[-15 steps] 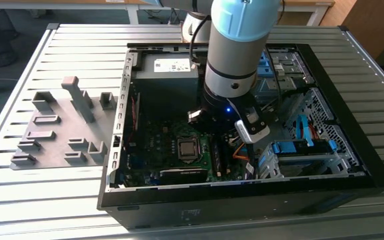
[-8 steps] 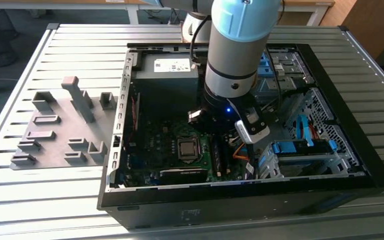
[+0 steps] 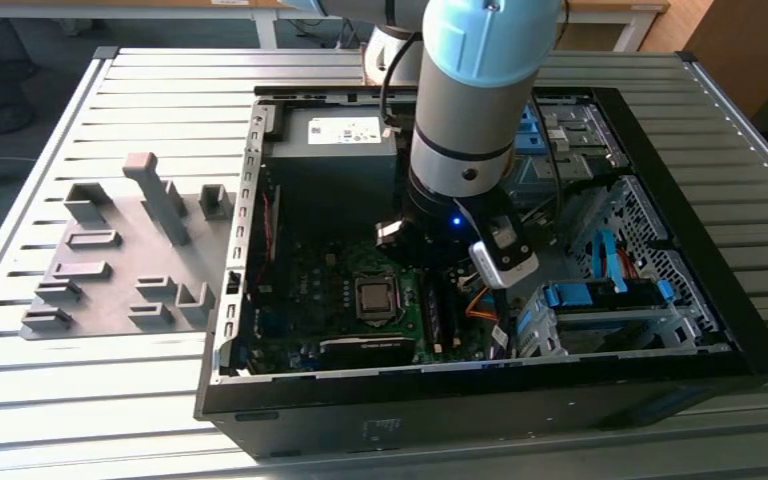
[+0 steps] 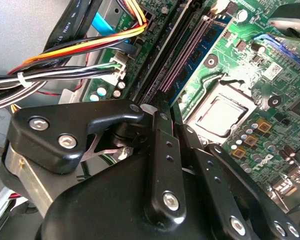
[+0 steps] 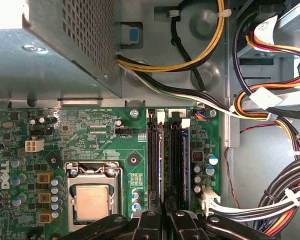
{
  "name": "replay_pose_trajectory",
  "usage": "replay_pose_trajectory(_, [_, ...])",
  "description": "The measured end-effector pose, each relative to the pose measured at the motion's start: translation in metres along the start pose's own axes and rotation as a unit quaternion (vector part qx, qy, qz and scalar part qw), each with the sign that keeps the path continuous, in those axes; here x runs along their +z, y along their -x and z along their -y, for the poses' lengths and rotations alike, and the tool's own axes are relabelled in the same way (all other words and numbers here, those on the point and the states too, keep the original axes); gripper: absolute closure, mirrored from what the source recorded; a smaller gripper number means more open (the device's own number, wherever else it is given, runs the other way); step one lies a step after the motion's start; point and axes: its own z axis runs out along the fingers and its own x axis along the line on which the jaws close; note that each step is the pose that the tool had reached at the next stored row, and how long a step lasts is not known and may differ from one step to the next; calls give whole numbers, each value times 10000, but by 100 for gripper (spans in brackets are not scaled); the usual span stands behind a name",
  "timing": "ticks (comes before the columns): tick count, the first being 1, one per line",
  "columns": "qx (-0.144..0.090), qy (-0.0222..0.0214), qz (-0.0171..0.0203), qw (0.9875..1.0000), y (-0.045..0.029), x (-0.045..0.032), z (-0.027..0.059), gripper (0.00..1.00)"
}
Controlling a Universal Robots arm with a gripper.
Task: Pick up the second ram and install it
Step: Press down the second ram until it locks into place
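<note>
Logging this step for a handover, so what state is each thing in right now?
Computer case: open, side panel off.
Processor: bare in its socket, no cooler on it.
Memory module: seated upright in a slot.
Grey fixture: on the table, no board in it.
Gripper: down inside the case, over the memory slots.

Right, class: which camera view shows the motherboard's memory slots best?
The first wrist view: the memory slots lie square-on, nearly full length. The second wrist view shows them at a slant, cut short. The exterior view shows them far off, beside the arm.
</note>
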Motion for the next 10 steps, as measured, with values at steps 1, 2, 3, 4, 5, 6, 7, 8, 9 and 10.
replay_pose_trajectory(1, [0,2,0,10000,0,2,0,86])
replay_pose_trajectory(2, [0,3,0,10000,0,3,-1,86])
replay_pose_trajectory(3, [0,4,0,10000,0,5,-1,86])
replay_pose_trajectory(4, [0,5,0,10000,0,6,-2,86])
replay_pose_trajectory(5, [-1,7,0,10000,1,10,-6,86])
replay_pose_trajectory(6, [-1,9,0,10000,0,13,-11,86])
replay_pose_trajectory(7, [-1,10,0,10000,0,14,-13,86])
replay_pose_trajectory(8, [0,10,0,10000,-1,15,-15,86])
replay_pose_trajectory(9, [0,11,0,10000,-1,16,-17,86])
replay_pose_trajectory(10, [-1,12,0,10000,-1,17,-18,86])
